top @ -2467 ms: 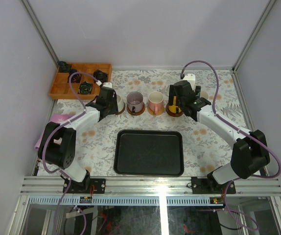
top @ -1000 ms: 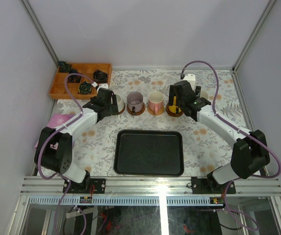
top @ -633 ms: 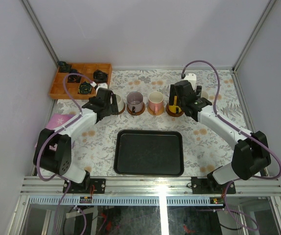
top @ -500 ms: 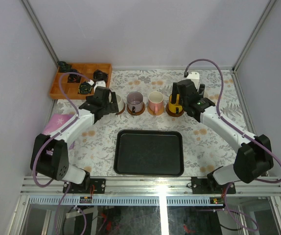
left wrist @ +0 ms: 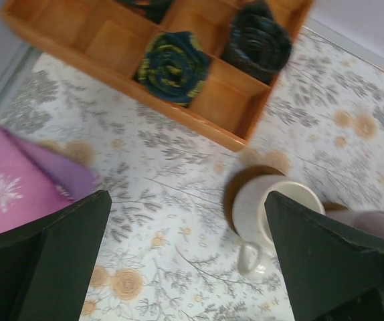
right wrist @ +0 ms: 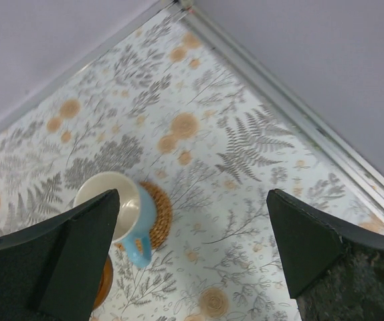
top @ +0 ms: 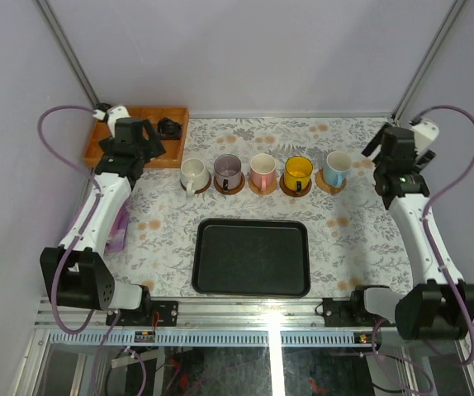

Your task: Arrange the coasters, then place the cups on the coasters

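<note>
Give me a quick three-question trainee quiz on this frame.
1. True or false: each of the five cups sits on a coaster.
2. Which is leftmost in the top view? A yellow cup, B cream-white cup, C light blue cup.
3. Fill in: the left pincer and right pincer are both ____.
Key: 1 true; 2 B; 3 open.

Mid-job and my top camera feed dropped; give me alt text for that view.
Five cups stand in a row, each on its own coaster: cream, mauve, pink, yellow, blue, left to right. A black tray lies nearer; the left end effector and right end effector hang open at the sides.
</note>
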Motion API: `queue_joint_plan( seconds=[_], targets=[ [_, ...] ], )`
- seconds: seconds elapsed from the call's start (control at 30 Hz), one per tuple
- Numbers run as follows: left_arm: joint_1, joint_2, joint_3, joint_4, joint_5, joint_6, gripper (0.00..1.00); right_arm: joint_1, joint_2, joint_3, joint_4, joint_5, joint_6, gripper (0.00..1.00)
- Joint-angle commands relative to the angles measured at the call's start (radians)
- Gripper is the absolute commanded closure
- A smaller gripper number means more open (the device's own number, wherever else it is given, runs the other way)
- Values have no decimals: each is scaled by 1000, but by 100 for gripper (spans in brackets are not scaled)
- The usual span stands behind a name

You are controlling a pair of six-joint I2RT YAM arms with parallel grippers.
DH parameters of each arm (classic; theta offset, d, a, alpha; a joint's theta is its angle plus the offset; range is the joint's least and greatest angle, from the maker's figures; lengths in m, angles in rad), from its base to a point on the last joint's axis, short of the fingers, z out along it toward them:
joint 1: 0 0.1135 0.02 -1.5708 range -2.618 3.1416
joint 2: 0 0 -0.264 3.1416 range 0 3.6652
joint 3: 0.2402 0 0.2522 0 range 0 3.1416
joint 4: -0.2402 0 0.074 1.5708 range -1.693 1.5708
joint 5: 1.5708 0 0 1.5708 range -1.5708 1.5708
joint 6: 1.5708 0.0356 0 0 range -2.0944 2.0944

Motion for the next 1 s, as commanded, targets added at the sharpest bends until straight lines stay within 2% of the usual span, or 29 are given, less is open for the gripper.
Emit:
queue_joint_plan(
  seconds=[0.0, 0.17, 0.63, 0.97],
  targets=[
    [146, -23, 15, -51, 74, -64, 0, -86, -137, -53, 19, 12, 46, 1],
    [237, -40, -4, -68, 134, -65, 0, -88, -193, -74, -5, 76, 7, 1],
    [240, -31, -23, -112, 74, -38, 0, -88, -201, -94, -36, 90, -30, 1],
    [238, -82, -75, -48, 75, -37, 0, -87, -181, -104, -21, 81, -24, 1]
  ],
)
